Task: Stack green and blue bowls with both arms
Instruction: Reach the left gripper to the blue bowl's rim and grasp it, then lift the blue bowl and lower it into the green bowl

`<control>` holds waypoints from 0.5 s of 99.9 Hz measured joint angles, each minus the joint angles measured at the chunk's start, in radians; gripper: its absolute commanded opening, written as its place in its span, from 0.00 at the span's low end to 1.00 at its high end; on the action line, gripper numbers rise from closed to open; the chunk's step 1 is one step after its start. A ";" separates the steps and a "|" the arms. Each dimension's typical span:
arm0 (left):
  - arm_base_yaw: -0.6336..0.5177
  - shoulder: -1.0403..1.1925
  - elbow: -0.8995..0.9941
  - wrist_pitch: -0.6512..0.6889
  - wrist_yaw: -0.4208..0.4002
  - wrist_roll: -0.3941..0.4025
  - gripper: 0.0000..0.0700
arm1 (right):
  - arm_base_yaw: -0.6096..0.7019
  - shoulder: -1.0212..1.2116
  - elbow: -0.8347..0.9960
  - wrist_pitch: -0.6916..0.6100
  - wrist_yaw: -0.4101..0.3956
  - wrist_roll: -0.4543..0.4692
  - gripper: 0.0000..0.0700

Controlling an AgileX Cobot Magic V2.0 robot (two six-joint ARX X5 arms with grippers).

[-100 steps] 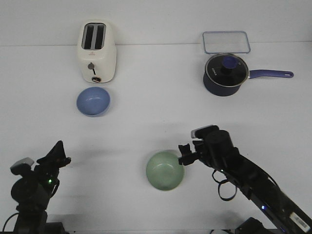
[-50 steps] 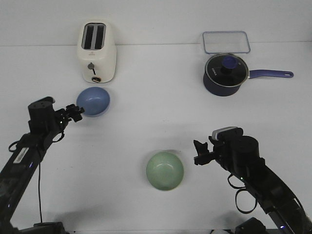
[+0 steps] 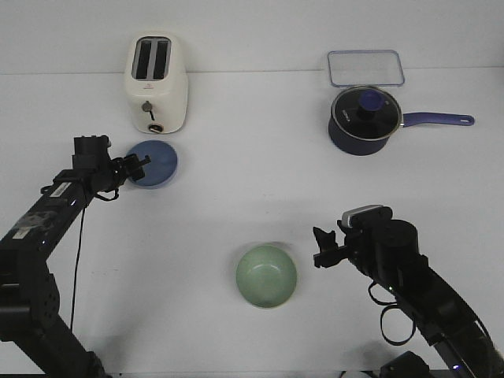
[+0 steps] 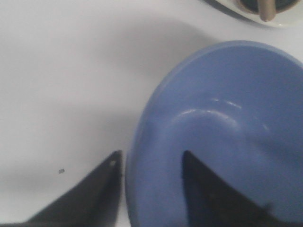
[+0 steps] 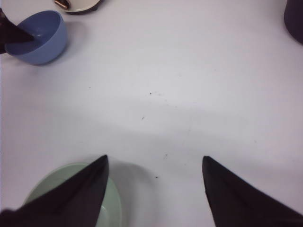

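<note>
— Periwinkle blue bowl, matte, just before toaster; our left gripper straddles its rim, jaws parted.
— Sage green bowl near centre; our right gripper gapes beside it. Saucepan well apart.

Blue bowl: soft periwinkle, plain. Green bowl: pale sage, plain. Toaster: cream with dark slots. Saucepan: dark navy (its handle a lighter blue-violet). Table: white, unpatterned. Both arms: black throughout.
</note>
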 measured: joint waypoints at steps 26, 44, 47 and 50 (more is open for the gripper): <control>-0.011 -0.041 0.010 -0.090 0.094 0.025 0.02 | -0.006 0.000 0.000 -0.019 0.096 -0.017 0.60; -0.086 -0.219 0.010 -0.167 0.119 0.106 0.02 | -0.095 0.000 0.000 -0.032 0.122 -0.071 0.60; -0.106 -0.253 0.010 -0.180 0.140 0.116 0.02 | -0.121 0.000 0.000 -0.034 0.122 -0.082 0.60; -0.127 -0.284 0.011 -0.193 0.164 0.122 0.02 | -0.149 0.000 0.000 -0.034 0.122 -0.092 0.60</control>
